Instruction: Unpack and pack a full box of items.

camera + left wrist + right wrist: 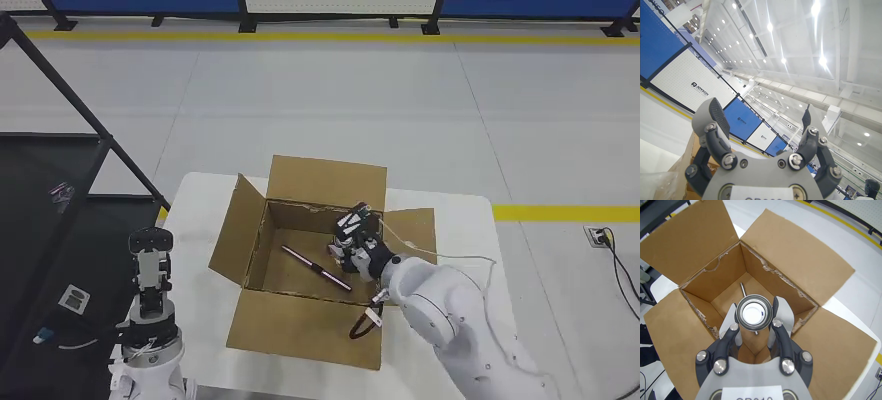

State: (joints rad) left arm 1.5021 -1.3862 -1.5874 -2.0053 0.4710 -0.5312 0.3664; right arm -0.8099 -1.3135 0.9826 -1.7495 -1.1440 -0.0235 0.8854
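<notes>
An open cardboard box (325, 180) stands on the white table with all its flaps spread outwards. My right gripper (352, 236) hangs over the box's right half, pointing down into it. In the right wrist view this gripper (754, 306) is shut on a metal can (753, 313) with a white cap, held upright above the box floor (723, 300). A thin dark rod (315, 267) lies slantwise on that floor, partly hidden under the can (743, 289). My left gripper (150, 245) stands left of the box, pointing upwards, open and empty (761, 113).
The white table (200, 300) has bare room left of the box and in front of it. A black metal rack (60, 200) stands beyond the table's left edge. A box flap (687, 151) rises close beside the left gripper. A cable (368, 320) trails off the right arm.
</notes>
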